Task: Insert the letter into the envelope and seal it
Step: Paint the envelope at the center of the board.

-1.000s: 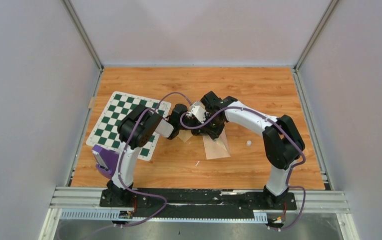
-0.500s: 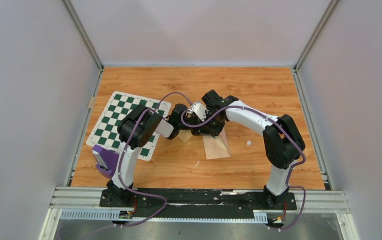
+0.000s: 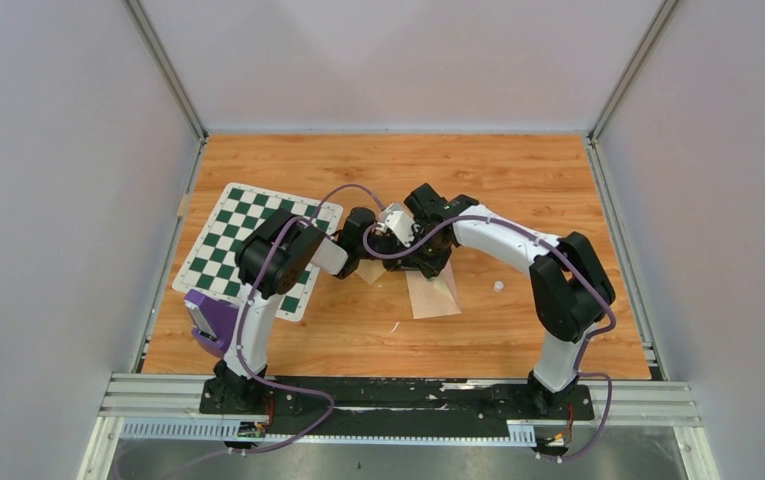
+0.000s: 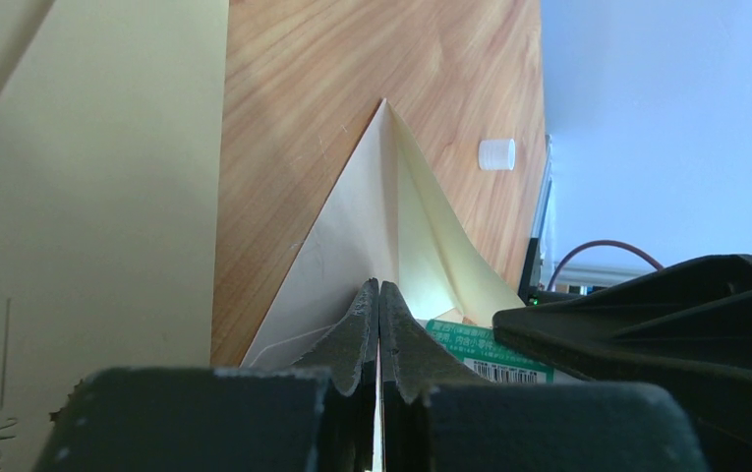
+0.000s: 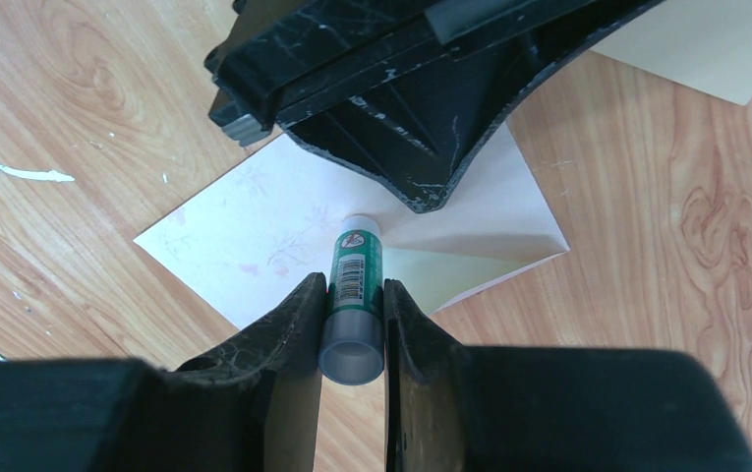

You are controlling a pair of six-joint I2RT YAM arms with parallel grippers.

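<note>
Your left gripper (image 4: 379,295) is clamped on the raised flap of the envelope (image 5: 244,236), mid-table. Your right gripper (image 5: 352,287) is clamped on the glue stick (image 5: 357,261). The letter is unseen, presumably inside. Stroke glue lightly toward 6 o'clock, holding the flap taut.

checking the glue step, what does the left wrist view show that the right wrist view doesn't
Only the left wrist: the left tool shut on the raised envelope flap; a small white cap on the table; handwriting on a tan sheet. Only the right wrist: the right tool shut on the glue stick, its tip at the flap, and white flecks on the wood. Both: the flap, the glue stick's green label, the table.
</note>
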